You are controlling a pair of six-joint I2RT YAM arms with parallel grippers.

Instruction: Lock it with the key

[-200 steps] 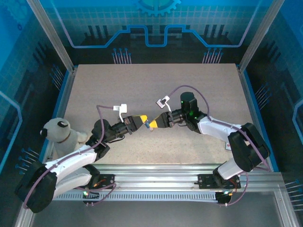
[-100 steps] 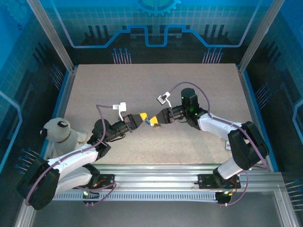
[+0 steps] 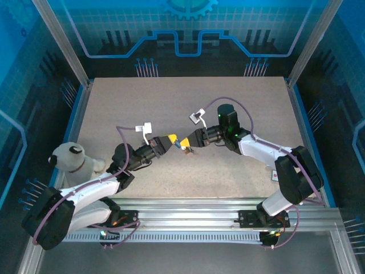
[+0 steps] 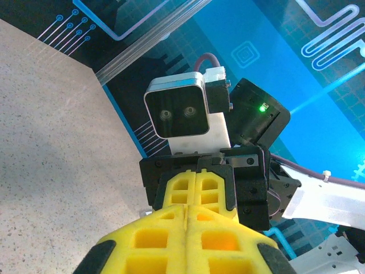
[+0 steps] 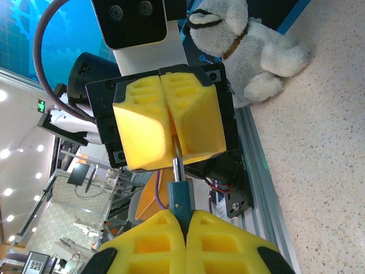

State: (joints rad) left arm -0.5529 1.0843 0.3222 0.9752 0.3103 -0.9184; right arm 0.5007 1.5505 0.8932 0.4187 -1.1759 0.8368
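Note:
Both grippers meet tip to tip above the middle of the table. My right gripper (image 5: 185, 221) (image 3: 186, 143) is shut on a small teal piece (image 5: 181, 197) (image 3: 179, 144) with a silver metal shank (image 5: 177, 165). The shank's far end runs into the seam of my left gripper (image 5: 173, 142) (image 3: 170, 140), which is shut on it. I cannot tell which part is the lock and which the key. In the left wrist view my left gripper (image 4: 192, 210) is pressed shut, and the right gripper (image 4: 197, 184) faces it, hiding the held parts.
A white plush dog (image 3: 71, 160) (image 5: 245, 45) sits at the table's left edge beside the left arm. Blue rails (image 3: 302, 123) and aluminium posts border the speckled tabletop (image 3: 188, 97). Cables loop over both wrists.
The joined gripper tips have shifted slightly toward the far side of the table. The right wrist has turned and drawn in a little. Both stay shut.

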